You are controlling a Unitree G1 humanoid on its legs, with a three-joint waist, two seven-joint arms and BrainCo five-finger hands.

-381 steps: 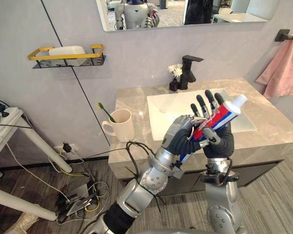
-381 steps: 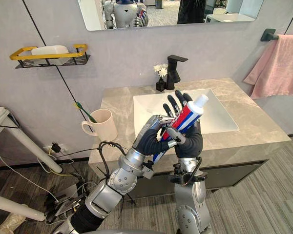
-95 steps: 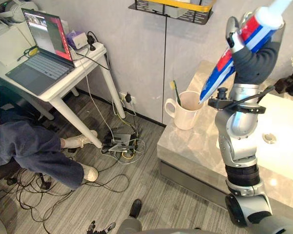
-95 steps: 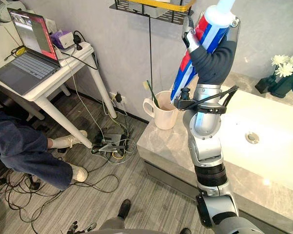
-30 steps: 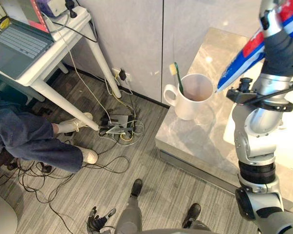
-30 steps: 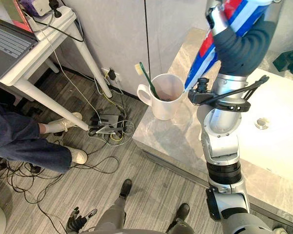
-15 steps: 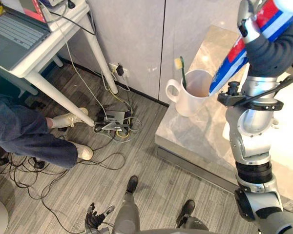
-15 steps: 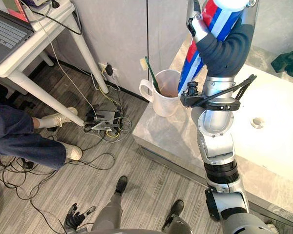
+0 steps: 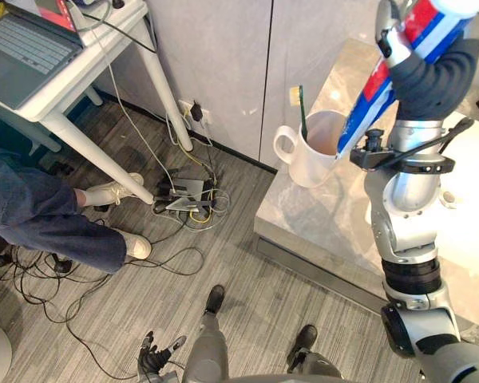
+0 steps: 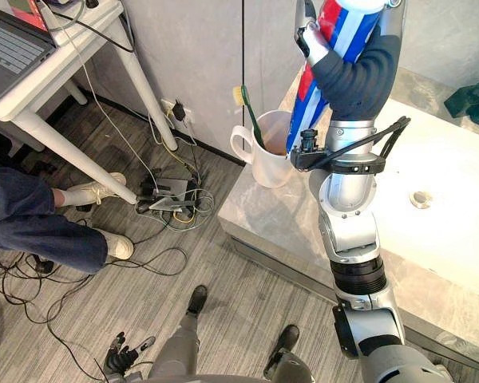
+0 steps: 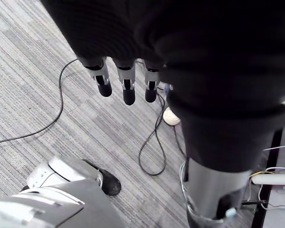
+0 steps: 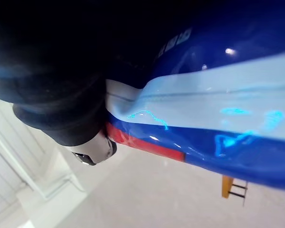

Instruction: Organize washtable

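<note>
The right hand is clenched round a tube of red, white and blue stripes. The fingers and thumb wrap the tube's upper half. Its capped end sticks up past the fingers, and its flat crimped end slants down below the hand. In the right wrist view the glossy tube lies tight against the palm.

The crimped end reaches the rim of a white mug on the side facing the hand. I cannot tell whether it is inside. A green toothbrush leans in the mug on the far side from the hand.

The mug stands near the corner of a smooth marbled counter, close to its outer edge. Bare counter lies beneath the forearm, and a white sink opens behind the arm.

Past the counter's edge the grey plank floor is strewn with cables. Farther off are a person's legs and a white desk with a laptop.

The left hand hangs low over the floor, fingers straight and slack, holding nothing.
</note>
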